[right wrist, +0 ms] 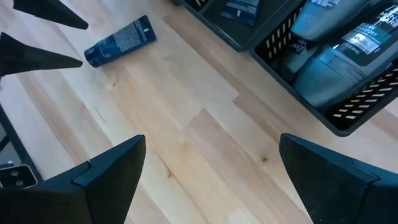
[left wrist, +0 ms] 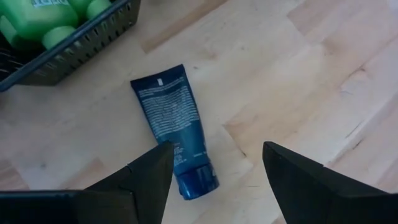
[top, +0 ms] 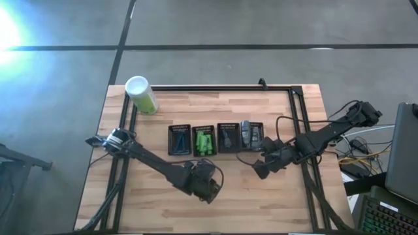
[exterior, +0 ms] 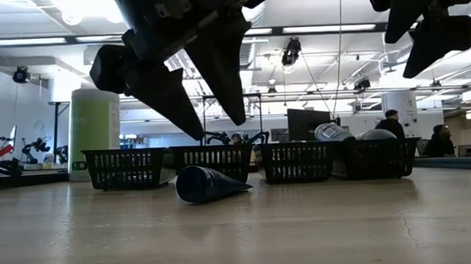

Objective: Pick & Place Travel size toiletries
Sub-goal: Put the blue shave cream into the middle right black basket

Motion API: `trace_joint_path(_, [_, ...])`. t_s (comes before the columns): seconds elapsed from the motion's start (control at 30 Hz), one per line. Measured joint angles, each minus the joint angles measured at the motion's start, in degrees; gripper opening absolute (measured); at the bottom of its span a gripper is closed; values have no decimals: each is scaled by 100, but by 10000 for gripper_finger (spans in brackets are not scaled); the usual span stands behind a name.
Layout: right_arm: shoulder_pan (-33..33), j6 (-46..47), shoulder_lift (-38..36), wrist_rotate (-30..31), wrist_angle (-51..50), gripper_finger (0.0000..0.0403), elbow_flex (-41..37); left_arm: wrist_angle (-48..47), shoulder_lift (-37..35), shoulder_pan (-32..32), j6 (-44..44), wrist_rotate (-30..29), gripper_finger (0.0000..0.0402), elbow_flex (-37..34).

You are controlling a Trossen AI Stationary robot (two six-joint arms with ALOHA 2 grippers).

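Just in front of the row of four black mesh trays, a dark blue plastic tube with a blue cap lay flat on the light wooden tabletop, apart from the trays and touching nothing else. It was the only toiletry outside the trays, so my read: next item to pick.

Left gripper hung directly over that tube, fingers part open, cap end sitting between the two tips in the left wrist view. Low view showed the fingertips clear above the tube, no contact. Spread looked wider than the tube, jaws straddling it across the narrow axis, which would be the sensible line-up for a straight descent and pinch.

Right gripper hovered near the right end of the tray row, spread and empty. It was off the tabletop, well apart from the tube, probably parked to stay out of the left arm's path.

Tray row looked sorted by type: bright green bottles in the second tray from the left, grey tubes in the rightmost, dark flat items in the one beside that.

Tall green canister with a white cap stood upright behind the row's left end, untouched.

Risk: round tube could roll when pinched.
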Motion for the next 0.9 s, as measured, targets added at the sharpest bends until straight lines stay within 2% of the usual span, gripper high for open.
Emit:
trace_joint_path(0.23, [-1,52,0,145,2,363,0,-211,24,54,78,-10,251,-2])
trace_joint_path(0.33, [-1,52,0,145,4,363,0,-343,44,92,-77,184,251,-15])
trace_joint_path(0.53, [-1,51,0,151,7,363,0,-281,90,175,-476,342,251,-17])
trace_joint_path(0.9, [-1,50,2,158,2,364,0,-142,332,195,-569,614,250,-17])
